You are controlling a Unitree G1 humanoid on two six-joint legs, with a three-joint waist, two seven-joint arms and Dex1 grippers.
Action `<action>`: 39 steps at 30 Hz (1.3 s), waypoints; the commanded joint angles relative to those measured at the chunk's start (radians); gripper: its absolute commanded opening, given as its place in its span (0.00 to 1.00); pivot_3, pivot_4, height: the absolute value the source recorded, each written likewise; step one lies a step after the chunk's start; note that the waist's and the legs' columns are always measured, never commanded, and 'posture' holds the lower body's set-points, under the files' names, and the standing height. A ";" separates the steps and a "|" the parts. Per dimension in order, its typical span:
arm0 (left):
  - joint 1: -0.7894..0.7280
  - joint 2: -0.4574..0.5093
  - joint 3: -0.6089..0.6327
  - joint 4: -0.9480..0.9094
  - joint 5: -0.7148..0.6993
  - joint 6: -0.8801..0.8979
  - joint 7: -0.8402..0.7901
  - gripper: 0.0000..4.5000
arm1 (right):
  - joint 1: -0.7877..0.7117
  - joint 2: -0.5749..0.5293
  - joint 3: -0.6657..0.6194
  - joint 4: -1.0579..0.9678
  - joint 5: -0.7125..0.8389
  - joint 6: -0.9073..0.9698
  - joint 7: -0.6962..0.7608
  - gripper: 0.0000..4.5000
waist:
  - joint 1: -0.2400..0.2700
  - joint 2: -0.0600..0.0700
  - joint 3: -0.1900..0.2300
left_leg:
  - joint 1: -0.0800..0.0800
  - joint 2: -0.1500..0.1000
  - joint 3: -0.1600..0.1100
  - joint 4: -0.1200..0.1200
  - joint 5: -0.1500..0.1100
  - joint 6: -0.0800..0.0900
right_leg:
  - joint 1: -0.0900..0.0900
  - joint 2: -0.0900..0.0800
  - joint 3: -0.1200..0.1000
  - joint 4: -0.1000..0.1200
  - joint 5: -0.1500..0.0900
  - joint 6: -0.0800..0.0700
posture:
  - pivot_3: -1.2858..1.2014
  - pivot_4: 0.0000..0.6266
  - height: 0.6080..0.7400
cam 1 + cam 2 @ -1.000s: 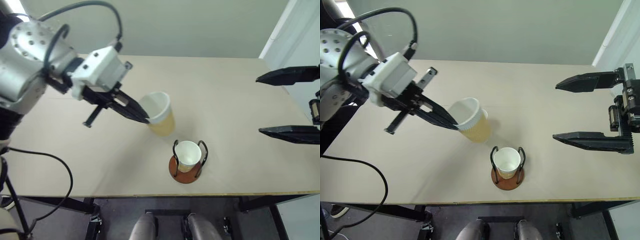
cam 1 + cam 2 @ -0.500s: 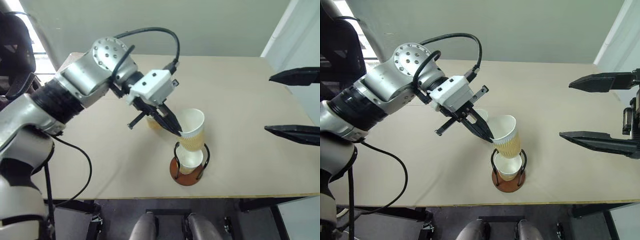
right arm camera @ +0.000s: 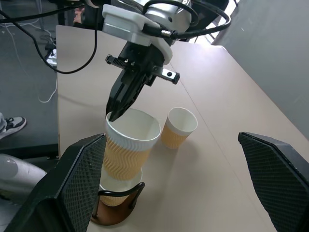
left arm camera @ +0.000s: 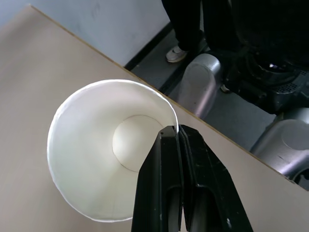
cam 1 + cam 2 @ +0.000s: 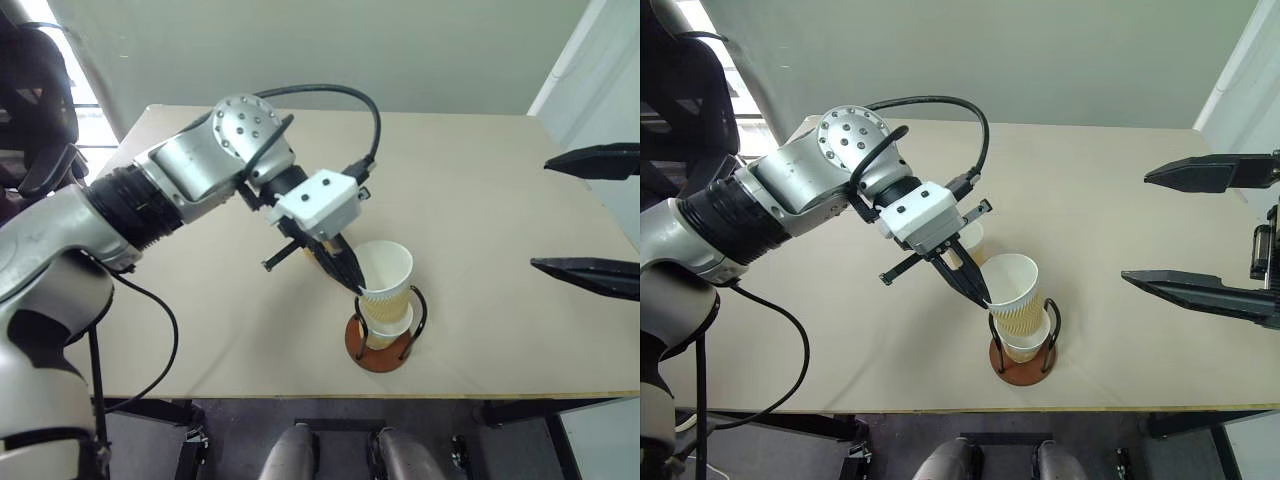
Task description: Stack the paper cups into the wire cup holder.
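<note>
Head view: my left gripper (image 5: 356, 288) pinches the rim of a paper cup (image 5: 387, 285), which sits partly inside the cup below it (image 5: 385, 328) in the wire cup holder (image 5: 383, 352) on the table (image 5: 480, 200).
Head view, right side: my right gripper (image 5: 1200, 235) stands wide open, well apart from the holder.
Left wrist view: fingers (image 4: 166, 179) closed on the rim.
Right wrist view: third cup (image 3: 178, 127) stands just behind my left gripper.

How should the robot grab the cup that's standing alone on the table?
Pinch the lone cup at its rim, one finger inside and one outside, coming from above. It stands upright, mouth open upward, apart from the holder, so the rim is free. The open right gripper is idle.
</note>
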 commanded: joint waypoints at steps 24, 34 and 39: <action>0.065 -0.123 0.338 0.231 0.198 0.080 -0.034 0.99 | 0.053 -0.002 0.011 0.013 -0.067 -0.110 0.030 1.00 | 0.000 0.003 -0.001 | 0.000 -0.003 0.002 0.006 -0.003 0.006 | 0.003 -0.006 -0.001 0.000 0.000 0.005 | 0.52 0.24 1.00; 0.198 -0.170 0.598 0.741 0.513 -0.001 -0.004 0.99 | 0.051 -0.004 0.049 0.046 -0.097 -0.157 0.056 1.00 | 0.002 0.007 -0.002 | 0.002 -0.002 0.002 0.006 -0.003 0.006 | 0.003 -0.005 -0.001 0.002 0.000 0.004 | 0.52 0.24 1.00; 0.241 -0.258 0.684 0.832 0.621 -0.048 0.015 0.99 | 0.089 -0.025 0.063 0.057 -0.193 -0.178 0.080 1.00 | 0.021 0.006 -0.002 | -0.002 -0.005 0.001 0.008 -0.003 0.009 | 0.003 -0.008 -0.002 0.000 0.001 0.007 | 0.52 0.24 1.00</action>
